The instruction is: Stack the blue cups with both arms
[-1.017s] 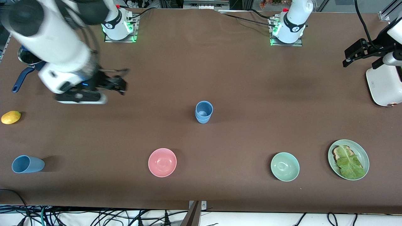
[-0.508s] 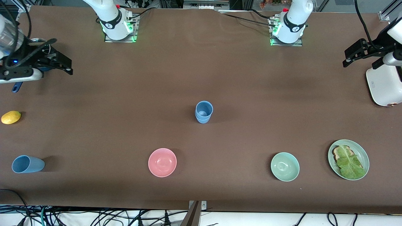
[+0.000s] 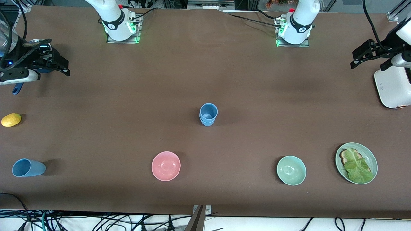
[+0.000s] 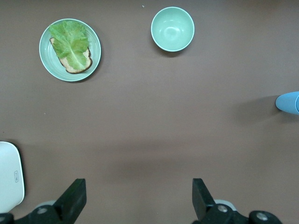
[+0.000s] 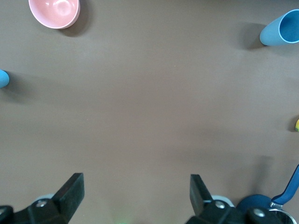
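Two blue cups [image 3: 208,114] stand nested upright at the middle of the table; their edge shows in the left wrist view [image 4: 288,102] and the right wrist view [image 5: 3,78]. A third blue cup [image 3: 28,167] lies on its side near the front camera at the right arm's end, also in the right wrist view [image 5: 280,29]. My right gripper [image 3: 65,67] is open and empty, up over the right arm's end of the table [image 5: 135,191]. My left gripper [image 3: 353,60] is open and empty, waiting beside the toaster [image 4: 138,196].
A pink bowl [image 3: 166,166], a mint-green bowl [image 3: 291,170] and a plate with toast and lettuce [image 3: 356,163] sit nearer the front camera. A lemon [image 3: 11,119] and a blue pan [image 3: 16,88] are at the right arm's end. A white toaster [image 3: 393,86] is at the left arm's end.
My right arm has moved further out at the right arm's end over the pan. The nested cups and the left arm have not moved.
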Available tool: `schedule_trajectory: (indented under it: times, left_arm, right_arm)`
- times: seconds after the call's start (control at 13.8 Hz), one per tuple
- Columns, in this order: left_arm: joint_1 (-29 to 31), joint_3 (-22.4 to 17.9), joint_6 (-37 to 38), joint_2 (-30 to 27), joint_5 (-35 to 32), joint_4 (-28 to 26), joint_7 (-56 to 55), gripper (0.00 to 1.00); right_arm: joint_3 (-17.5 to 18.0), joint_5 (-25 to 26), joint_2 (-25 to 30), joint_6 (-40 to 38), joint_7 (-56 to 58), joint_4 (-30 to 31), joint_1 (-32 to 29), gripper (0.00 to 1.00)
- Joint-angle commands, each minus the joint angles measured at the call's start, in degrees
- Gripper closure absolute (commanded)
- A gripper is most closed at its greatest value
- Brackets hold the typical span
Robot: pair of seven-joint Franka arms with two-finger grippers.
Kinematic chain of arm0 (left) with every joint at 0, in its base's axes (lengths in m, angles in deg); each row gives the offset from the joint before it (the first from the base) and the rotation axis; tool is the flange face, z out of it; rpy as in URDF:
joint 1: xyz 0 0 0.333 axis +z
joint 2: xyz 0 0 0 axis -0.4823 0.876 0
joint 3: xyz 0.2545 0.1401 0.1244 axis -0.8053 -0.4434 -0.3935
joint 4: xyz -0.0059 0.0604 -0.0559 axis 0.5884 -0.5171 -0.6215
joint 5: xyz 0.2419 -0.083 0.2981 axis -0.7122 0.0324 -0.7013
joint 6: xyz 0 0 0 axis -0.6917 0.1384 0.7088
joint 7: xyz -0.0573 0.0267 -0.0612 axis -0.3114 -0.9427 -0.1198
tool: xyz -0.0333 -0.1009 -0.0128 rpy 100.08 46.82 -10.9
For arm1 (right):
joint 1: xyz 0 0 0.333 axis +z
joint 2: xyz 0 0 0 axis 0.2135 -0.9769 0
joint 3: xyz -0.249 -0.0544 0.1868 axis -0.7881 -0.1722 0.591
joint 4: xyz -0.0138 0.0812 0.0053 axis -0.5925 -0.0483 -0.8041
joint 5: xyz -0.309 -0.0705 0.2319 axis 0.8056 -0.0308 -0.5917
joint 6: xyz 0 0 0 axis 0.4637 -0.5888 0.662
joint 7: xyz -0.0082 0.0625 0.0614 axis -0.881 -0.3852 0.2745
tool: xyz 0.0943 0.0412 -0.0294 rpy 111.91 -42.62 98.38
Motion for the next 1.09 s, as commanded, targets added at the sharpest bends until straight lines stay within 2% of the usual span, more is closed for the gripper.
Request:
schedule_trajectory:
  times: [0.0,1.02]
  left_arm:
    - [0.1,0.0,-0.2,0.2,1.2,0.5,-0.4,0.0]
    - [0.2,0.0,-0.2,0.2,1.3,0.5,-0.4,0.0]
  right_arm:
    - [0.6,-0.1,0.0,-0.1,0.5,-0.6,-1.1,0.0]
    - [0.0,0.2,-0.1,-1.4,0.6,-1.9,-1.1,0.0]
